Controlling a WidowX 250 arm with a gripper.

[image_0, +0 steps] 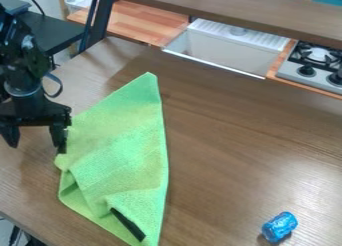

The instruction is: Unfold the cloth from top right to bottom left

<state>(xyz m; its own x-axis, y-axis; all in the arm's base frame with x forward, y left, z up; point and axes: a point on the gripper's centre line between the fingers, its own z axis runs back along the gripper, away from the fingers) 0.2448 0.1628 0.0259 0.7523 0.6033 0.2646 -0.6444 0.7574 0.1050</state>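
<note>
The black gripper (35, 140) hangs at the left of the table, its two fingers spread wide apart with nothing visible between them. Its right finger is beside the left edge of the green cloth (123, 155); whether they touch I cannot tell. The cloth lies partly folded on the left half of the table, with a pointed corner toward the back and a long straight edge down its right side. Folds and overlapping layers show at its lower left, and a black strip (127, 224) shows near its front end.
A blue crumpled cylindrical object (279, 226) lies at the front right of the wooden table (227, 140). Behind the table are a white sink (227, 47), a stove (312, 70) and a raised brown shelf (234, 10). The table's front-left edge runs below the cloth.
</note>
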